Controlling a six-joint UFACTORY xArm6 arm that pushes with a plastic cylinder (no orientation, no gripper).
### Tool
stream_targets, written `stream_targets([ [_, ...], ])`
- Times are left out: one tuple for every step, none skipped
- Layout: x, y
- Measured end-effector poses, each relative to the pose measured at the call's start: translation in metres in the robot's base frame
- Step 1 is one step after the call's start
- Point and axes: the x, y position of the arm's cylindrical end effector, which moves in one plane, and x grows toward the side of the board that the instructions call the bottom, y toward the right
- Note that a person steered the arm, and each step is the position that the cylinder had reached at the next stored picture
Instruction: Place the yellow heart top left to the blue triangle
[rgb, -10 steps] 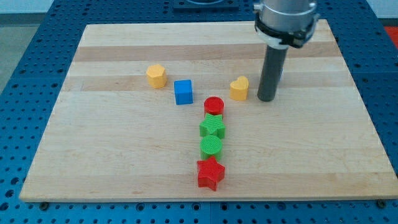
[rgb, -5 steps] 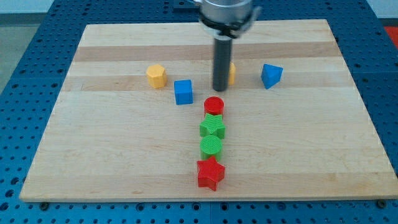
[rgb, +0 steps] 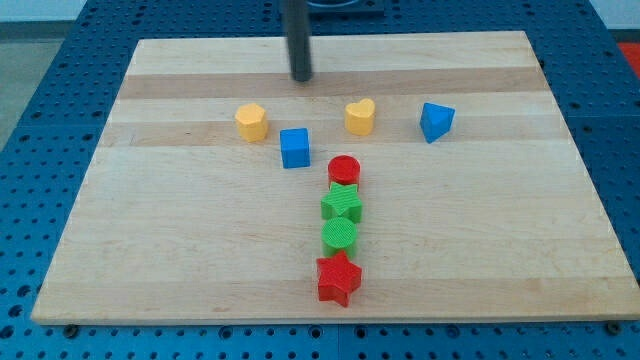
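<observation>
The yellow heart (rgb: 360, 116) lies on the wooden board, left of the blue triangle (rgb: 435, 121) and about level with it, with a gap between them. My tip (rgb: 301, 78) stands near the view's top, up and to the left of the yellow heart and apart from it. It touches no block.
A yellow hexagon-like block (rgb: 252, 122) and a blue cube (rgb: 294, 147) lie left of the heart. Below the heart runs a column: red cylinder (rgb: 344, 170), green star (rgb: 341, 205), green cylinder (rgb: 339, 235), red star (rgb: 338, 278).
The rod moved from right of the heart leftward and up to the view's top. The heart shifted left and up, away from the red cylinder; the blue triangle came into view.
</observation>
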Motion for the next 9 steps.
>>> stream_targets([
  [-0.017, 0.047],
  [-0.015, 0.048],
  [0.019, 0.061],
  [0.02, 0.08],
  [0.02, 0.089],
  [0.02, 0.089],
  [0.036, 0.089],
  [0.042, 0.089],
  [0.097, 0.097],
])
